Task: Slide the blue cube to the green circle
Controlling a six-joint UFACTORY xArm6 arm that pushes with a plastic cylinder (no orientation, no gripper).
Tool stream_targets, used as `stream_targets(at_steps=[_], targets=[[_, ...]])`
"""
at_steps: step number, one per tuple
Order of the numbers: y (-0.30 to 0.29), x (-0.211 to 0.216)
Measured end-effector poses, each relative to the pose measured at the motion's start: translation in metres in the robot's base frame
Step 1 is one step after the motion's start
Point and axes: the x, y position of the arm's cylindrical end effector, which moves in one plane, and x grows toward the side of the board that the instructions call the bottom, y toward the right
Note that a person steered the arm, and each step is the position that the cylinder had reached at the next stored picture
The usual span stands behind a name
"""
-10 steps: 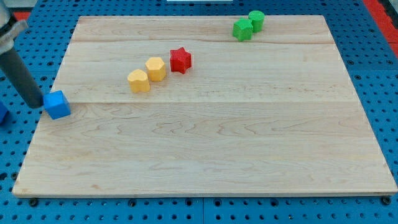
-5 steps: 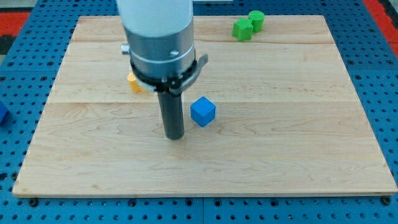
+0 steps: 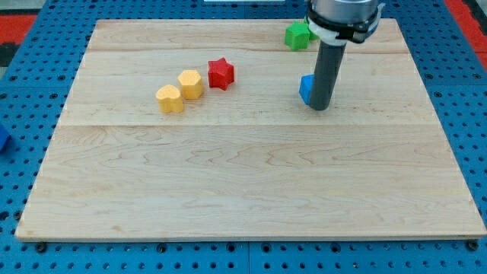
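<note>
wooden board (image 3: 251, 190) sits on a blue pegboard table (image 3: 472, 114). the board's lower half carries no blocks.

mid-board, toward the view's left: two yellow blocks side by side, touching or nearly so, the lower-left yellow block (image 3: 170, 98) and the upper-right yellow block (image 3: 190, 83) (shapes look faceted, can't pin them down). just to their upper right, a red star (image 3: 221, 73).

view's right of centre: my tip (image 3: 320, 107) is down on the board, rod upright. the blue cube (image 3: 307, 89) sits right against the rod's left side, partly hidden behind it, only its left part visible. contact looks likely but can't confirm.

no jaws on this rig, just the rod, so nothing to report as apart or together.

farther back, near the view's top edge: a green block (image 3: 297, 35), just above the blue cube, near but apart from it. arm housing covers the area to its right, so the green circle is only partly visible.
</note>
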Motion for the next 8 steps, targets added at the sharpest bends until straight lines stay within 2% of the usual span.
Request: stream_targets(at_steps=[1,2,3,4,5,6,7,8], targets=[[-0.035,-0.026],[-0.026,-0.043],[0.023,-0.053],[0.020,-0.091],[0.024,-0.108],[0.053,-0.069],[0.096,-0.070],[0.096,-0.071]])
